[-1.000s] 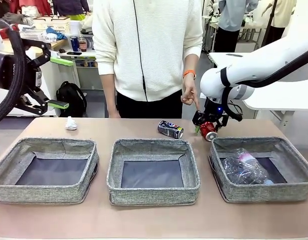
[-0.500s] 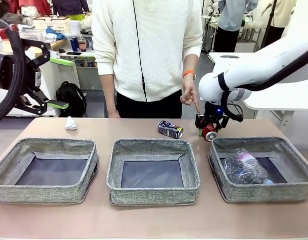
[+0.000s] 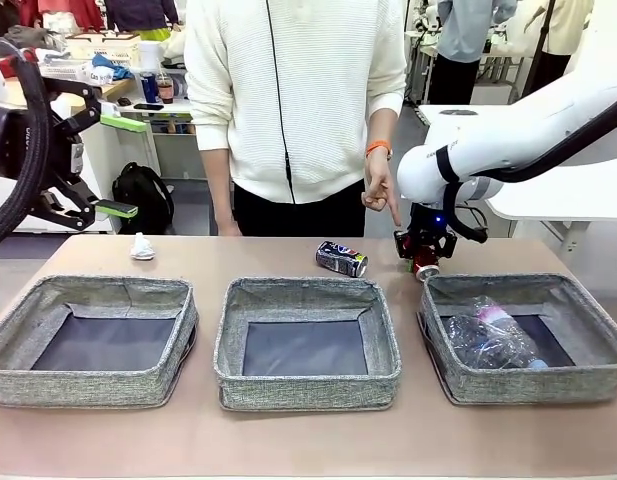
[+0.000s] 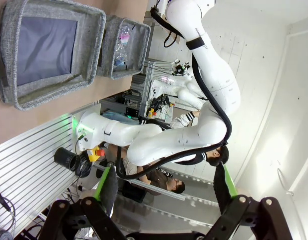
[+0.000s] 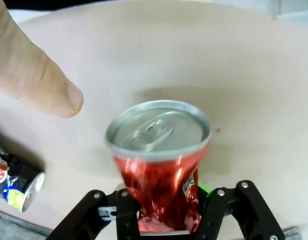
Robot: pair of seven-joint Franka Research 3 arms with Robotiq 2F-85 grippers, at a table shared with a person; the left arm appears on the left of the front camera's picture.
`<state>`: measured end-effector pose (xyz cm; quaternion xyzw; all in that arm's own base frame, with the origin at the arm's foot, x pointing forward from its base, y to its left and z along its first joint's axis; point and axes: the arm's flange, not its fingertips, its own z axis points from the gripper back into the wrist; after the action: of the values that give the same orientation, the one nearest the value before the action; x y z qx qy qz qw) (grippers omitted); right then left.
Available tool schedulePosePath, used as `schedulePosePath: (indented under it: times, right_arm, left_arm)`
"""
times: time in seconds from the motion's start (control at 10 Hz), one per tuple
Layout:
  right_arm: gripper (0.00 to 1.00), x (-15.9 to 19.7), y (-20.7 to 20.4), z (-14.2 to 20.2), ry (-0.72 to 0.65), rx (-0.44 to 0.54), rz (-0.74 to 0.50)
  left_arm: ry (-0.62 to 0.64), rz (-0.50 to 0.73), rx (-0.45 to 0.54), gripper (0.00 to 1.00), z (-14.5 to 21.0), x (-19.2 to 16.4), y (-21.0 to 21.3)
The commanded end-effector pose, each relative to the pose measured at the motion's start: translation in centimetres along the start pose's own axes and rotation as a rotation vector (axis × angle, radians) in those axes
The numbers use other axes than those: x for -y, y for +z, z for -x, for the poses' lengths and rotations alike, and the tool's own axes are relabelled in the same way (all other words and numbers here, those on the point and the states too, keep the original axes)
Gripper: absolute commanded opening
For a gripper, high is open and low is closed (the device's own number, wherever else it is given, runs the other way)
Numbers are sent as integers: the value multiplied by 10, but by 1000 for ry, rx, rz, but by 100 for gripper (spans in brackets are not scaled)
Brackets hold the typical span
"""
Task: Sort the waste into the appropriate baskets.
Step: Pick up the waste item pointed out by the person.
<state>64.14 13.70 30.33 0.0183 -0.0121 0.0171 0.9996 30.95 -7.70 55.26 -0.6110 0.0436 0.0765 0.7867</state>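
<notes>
A dented red can [image 5: 158, 165] stands between the fingers of my right gripper [image 5: 161, 222], which is shut on its lower body; in the front view the red can [image 3: 425, 266] is at the table's far right, just behind the right basket [image 3: 528, 385]. A dark blue-black can [image 3: 342, 258] lies on its side behind the middle basket [image 3: 306, 390]. A white tissue wad [image 3: 141, 247] sits behind the left basket [image 3: 88, 385]. A clear plastic bottle [image 3: 491, 335] lies in the right basket. My left gripper [image 3: 98, 165] hangs open, high at the left.
A person stands at the far side, one hand [image 3: 380, 190] pointing down beside the red can; the fingertip [image 5: 41, 82] is close to the can's top. The left wrist view has the middle basket [image 4: 24, 92] and the right basket [image 4: 111, 65] far below.
My right gripper's jaws have closed onto the red can, and the can has shifted slightly right and stands more upright. The left arm has not moved.
</notes>
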Motion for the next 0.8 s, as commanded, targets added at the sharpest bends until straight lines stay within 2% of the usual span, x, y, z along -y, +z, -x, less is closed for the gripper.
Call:
schedulePosePath:
  times: [0.0, 0.5, 0.7]
  right_arm:
    - [0, -1, -2, -3, -25, -6, 48]
    - [0, 6, 1, -4, -66, -4, 59]
    - [0, 20, 33, 6, -133, 39, 54]
  left_arm:
    - [10, 22, -3, 100, 1, 3, -1]
    - [10, 22, -3, 100, 1, 3, -1]
    - [10, 22, -3, 100, 1, 3, -1]
